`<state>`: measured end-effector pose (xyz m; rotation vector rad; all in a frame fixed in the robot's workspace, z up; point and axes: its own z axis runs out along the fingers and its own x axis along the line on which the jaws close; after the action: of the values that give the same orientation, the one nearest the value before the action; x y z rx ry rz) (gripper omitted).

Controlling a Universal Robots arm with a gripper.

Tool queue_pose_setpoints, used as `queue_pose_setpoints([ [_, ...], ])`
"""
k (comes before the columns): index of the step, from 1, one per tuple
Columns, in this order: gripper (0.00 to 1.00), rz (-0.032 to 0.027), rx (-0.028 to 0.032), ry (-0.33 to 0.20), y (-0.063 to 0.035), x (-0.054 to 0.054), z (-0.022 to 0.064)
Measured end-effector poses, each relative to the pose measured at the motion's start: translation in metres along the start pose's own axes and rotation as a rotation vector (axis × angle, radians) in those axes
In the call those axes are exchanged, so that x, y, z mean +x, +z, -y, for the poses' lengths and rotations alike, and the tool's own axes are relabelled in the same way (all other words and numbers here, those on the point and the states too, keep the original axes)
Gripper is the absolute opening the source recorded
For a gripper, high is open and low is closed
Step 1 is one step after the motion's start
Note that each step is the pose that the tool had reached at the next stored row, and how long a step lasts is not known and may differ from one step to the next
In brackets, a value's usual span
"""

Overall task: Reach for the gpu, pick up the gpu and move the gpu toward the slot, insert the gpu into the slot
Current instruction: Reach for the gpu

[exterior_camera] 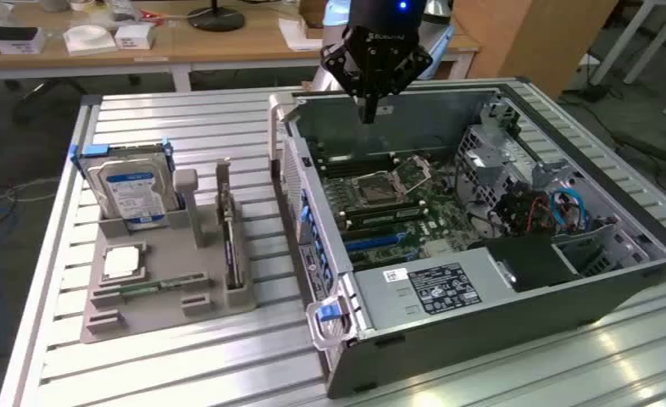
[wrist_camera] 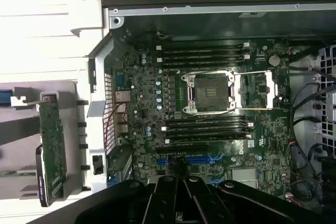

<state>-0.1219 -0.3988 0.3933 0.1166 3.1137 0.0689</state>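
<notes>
The gpu [exterior_camera: 229,242], a thin green card, stands on edge in a grey holder [exterior_camera: 141,320] on the exterior view's left; its green face also shows in the wrist view [wrist_camera: 52,150]. The open computer case [exterior_camera: 468,297] lies on its side with the motherboard [wrist_camera: 210,103] exposed. Blue slots [exterior_camera: 376,242] run across the board's lower part [wrist_camera: 202,159]. My gripper [exterior_camera: 369,114] hangs over the case's far wall, well away from the gpu. Its black fingers [wrist_camera: 163,203] are drawn together into a point and hold nothing.
The grey holder also carries a silver hard drive [exterior_camera: 135,191] with a blue label, a processor chip [exterior_camera: 122,261] and a slim memory stick [exterior_camera: 158,287]. Cables and a drive cage [exterior_camera: 525,191] crowd the case's right side. A cluttered wooden desk [exterior_camera: 197,42] stands behind.
</notes>
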Motion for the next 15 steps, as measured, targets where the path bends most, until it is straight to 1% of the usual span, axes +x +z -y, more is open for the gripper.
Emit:
queue_pose_setpoints([
  [10,0.1,0.0001,0.0,0.0,0.0,0.0001,0.0],
  [15,0.1,0.0,0.0001,0.0,-0.0001,0.0039,0.0003],
])
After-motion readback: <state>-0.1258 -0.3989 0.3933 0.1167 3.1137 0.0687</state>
